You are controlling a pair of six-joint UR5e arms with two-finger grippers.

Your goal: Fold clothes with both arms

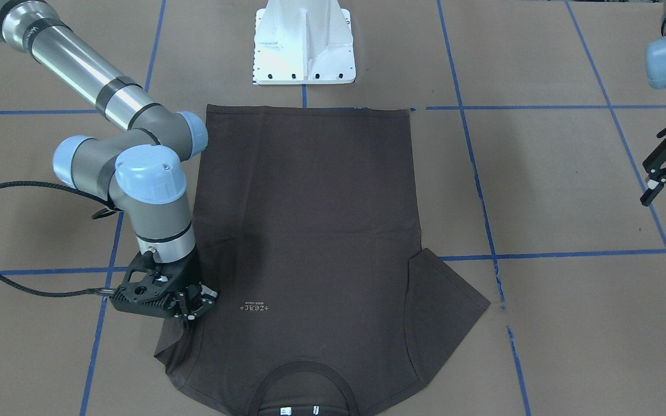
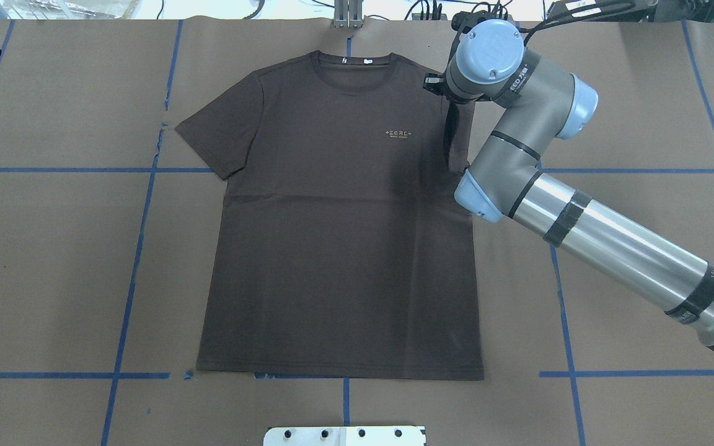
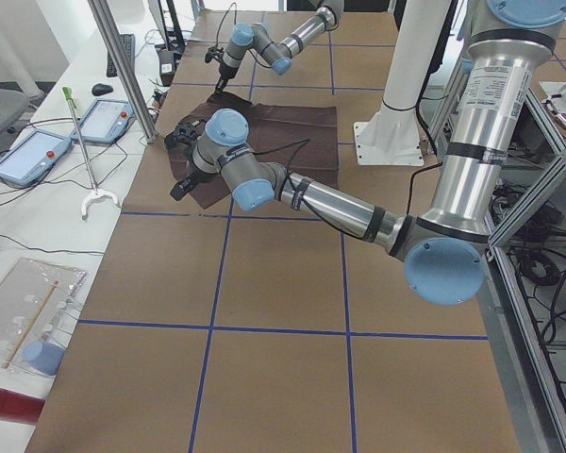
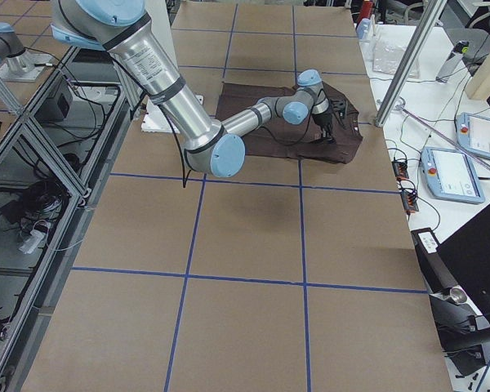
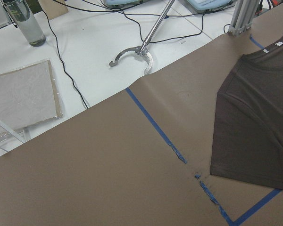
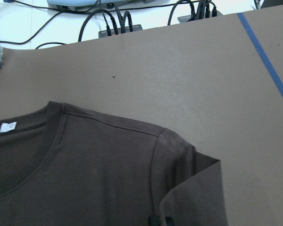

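The dark brown T-shirt (image 1: 310, 219) lies flat, chest up, on the brown paper table, with its collar on the side away from the robot; it also shows in the overhead view (image 2: 344, 248). My right gripper (image 1: 194, 307) is down at the shirt's sleeve and shut on it. The right wrist view shows that sleeve (image 6: 193, 183) lifted and curled inward, with the fingertips (image 6: 160, 220) at its edge. In the overhead view the wrist hides this gripper. My left gripper (image 1: 657, 173) is open and empty, off to the side beyond the other sleeve (image 5: 254, 127), which lies flat.
The white pedestal base (image 1: 304, 46) stands just behind the shirt's hem. Blue tape lines (image 2: 140, 248) grid the paper. Past the table's far edge lie cables, a metal hook tool (image 5: 132, 51) and a bottle (image 5: 23, 23).
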